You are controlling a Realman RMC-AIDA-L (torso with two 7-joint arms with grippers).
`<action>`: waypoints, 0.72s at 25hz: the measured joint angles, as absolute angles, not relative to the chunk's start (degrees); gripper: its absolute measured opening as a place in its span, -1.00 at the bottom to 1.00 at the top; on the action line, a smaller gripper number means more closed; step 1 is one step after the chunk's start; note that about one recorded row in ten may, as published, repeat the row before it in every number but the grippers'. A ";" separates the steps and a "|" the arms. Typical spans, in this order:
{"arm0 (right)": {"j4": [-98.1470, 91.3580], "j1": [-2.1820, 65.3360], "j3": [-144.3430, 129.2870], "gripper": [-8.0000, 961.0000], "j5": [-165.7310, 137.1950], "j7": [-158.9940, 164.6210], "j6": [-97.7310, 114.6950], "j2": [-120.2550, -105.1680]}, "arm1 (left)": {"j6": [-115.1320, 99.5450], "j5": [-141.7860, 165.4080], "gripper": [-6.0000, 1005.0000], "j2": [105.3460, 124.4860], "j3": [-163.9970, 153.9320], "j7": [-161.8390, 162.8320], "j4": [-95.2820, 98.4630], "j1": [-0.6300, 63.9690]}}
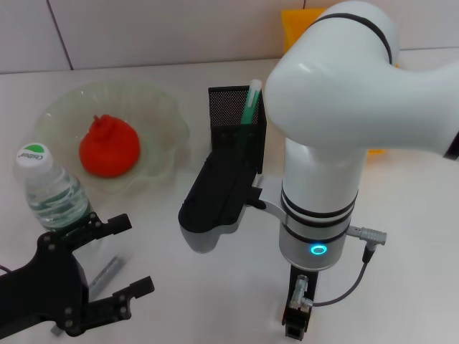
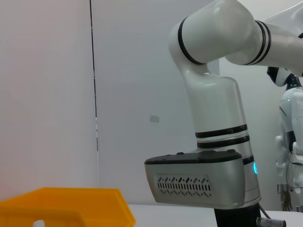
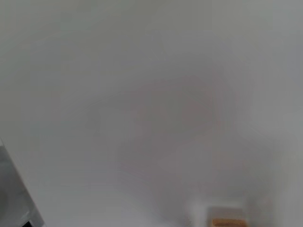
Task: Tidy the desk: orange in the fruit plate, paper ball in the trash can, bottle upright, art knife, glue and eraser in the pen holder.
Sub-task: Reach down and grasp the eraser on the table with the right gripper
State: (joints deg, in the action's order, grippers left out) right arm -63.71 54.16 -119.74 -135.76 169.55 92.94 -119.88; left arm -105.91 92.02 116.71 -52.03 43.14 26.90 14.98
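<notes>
The orange point(image 1: 107, 149) lies in the fruit plate point(image 1: 161, 115) at the back left. In front of the plate the bottle point(image 1: 50, 190) stands upright. My left gripper point(image 1: 133, 254) is open and raised at the front left, just right of the bottle. A slim grey stick point(image 1: 107, 274), possibly the art knife, lies on the table between its fingers. The pen holder point(image 1: 228, 115) holds a green-and-white stick point(image 1: 252, 97), possibly the glue. My right gripper point(image 1: 295, 322) points down at the front centre. A tan block point(image 3: 227, 221), likely the eraser, lies under it. The paper ball is out of view.
The yellow trash can point(image 1: 297, 29) point(image 2: 66, 208) stands at the back right, mostly behind my right arm point(image 1: 337, 107). A grey-black housing point(image 1: 215, 201) on that arm's wrist hangs close in front of the pen holder. A white wall runs along the table's far edge.
</notes>
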 joint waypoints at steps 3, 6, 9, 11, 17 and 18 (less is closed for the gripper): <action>-63.72 54.15 -119.75 -0.05 -135.76 169.56 92.92 -119.88 | -106.06 92.02 0.61 116.71 -52.03 43.22 26.90 14.93; -63.73 54.14 -119.78 -0.05 -135.86 169.57 92.88 -119.88 | -106.15 92.02 0.61 116.72 -52.03 43.23 26.90 14.85; -63.79 54.14 -119.79 -0.05 -135.92 169.58 92.81 -119.88 | -106.22 92.02 0.61 116.72 -52.03 43.24 26.90 14.84; -63.94 54.14 -119.79 -0.05 -135.97 169.59 92.80 -119.88 | -106.25 92.02 0.61 116.72 -52.04 43.24 26.89 14.81; -63.78 54.16 -119.80 -0.11 -136.12 169.62 92.80 -119.88 | -106.26 92.02 0.61 116.72 -52.12 43.24 26.89 14.77; -63.74 54.17 -119.80 -0.14 -136.12 169.63 92.80 -119.88 | -106.26 92.02 0.61 116.72 -52.12 43.24 26.89 14.77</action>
State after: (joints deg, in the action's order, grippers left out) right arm -63.74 54.17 -119.80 -136.12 169.63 92.80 -119.88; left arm -106.26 92.02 116.72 -52.12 43.24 26.89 14.77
